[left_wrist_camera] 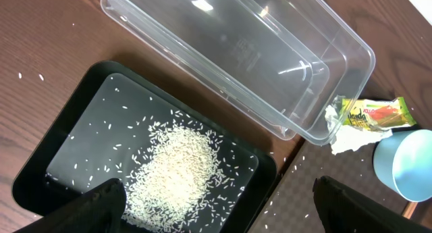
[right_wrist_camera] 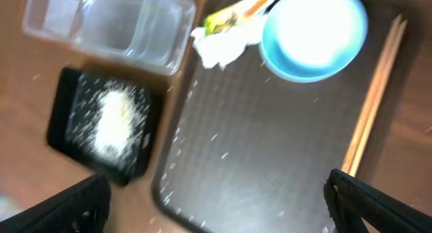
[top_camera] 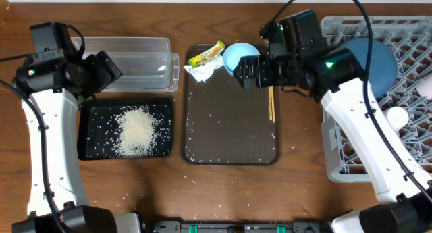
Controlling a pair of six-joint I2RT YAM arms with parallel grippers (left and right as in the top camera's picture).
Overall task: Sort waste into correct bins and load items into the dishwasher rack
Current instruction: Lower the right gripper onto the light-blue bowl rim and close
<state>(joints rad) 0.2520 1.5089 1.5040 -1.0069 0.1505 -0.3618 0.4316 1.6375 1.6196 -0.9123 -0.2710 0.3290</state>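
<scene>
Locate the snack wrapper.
Overhead view: snack wrapper lies at the top-left corner of the brown tray, against the paper scrap, left of the light blue bowl.

rice (top_camera: 137,130) in tray (top_camera: 86,152) before tub (top_camera: 135,61)

The dark brown rectangular serving tray (top_camera: 229,125) is open across its middle; a light blue bowl (top_camera: 235,57) and crumpled white paper scrap (top_camera: 202,72) crowd its far edge, thin wooden chopsticks (top_camera: 271,106) its right side

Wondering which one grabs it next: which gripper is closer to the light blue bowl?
Right. The right gripper hovers just beside the bowl over the brown tray; the left gripper sits far off by the clear tub.
</scene>
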